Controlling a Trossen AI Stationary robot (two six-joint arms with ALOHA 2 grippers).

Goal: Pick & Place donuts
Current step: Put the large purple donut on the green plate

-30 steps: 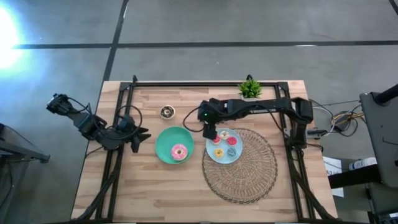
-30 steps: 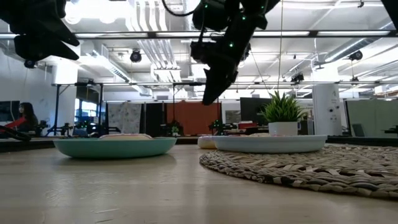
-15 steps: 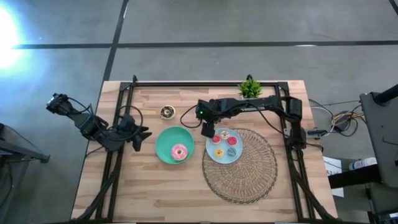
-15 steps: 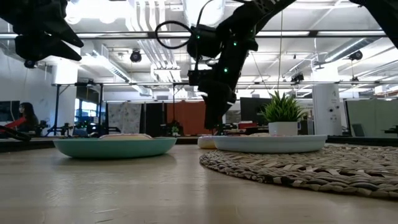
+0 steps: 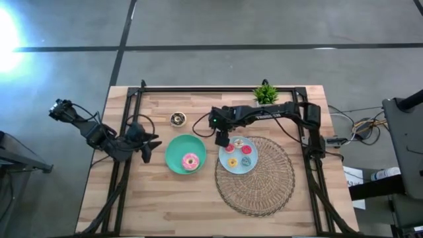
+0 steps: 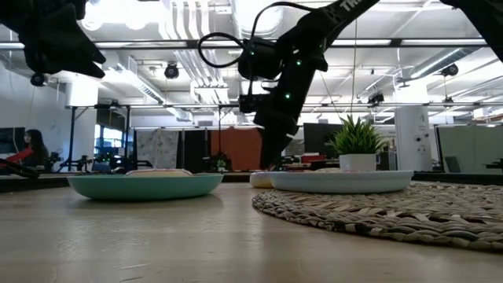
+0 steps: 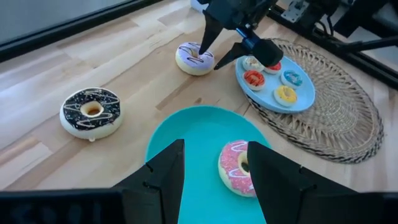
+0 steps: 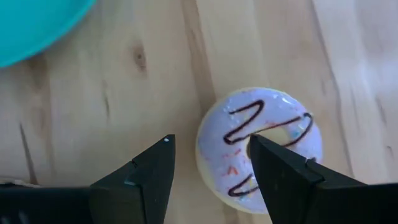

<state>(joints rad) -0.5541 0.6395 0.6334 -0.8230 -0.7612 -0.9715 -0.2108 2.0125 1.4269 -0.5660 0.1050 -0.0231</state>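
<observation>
A pale lilac-frosted donut (image 8: 258,149) with dark zigzag icing lies flat on the wood between the teal plate (image 5: 177,151) and the light-blue plate (image 5: 238,165). My right gripper (image 8: 211,140) is open just above it, pointing steeply down. One finger is over the ring's hole and the other stands outside the ring, on the teal plate's side. A pink donut (image 5: 191,160) lies in the teal plate. A dark brown donut (image 5: 178,119) sits on the table farther back. Several tiny donuts (image 5: 238,151) lie on the blue plate. My left gripper (image 5: 147,147) hovers open at the table's left. My right gripper comes at the lilac donut (image 7: 194,59) from above, and its fingers straddle one side of the ring. I cannot tell whether either fingertip (image 8: 273,163) touches the frosting. The donut lies flat on the table.
The blue plate rests on a round woven mat (image 5: 261,182) at the right. A small potted plant (image 5: 266,94) stands at the far edge. Black frame rails (image 5: 129,112) run along both sides of the table. Bare wood lies along the near edge.
My right gripper has come down toward the lilac donut, most of the way in the first half second, and has stayed open. No donut has moved.
</observation>
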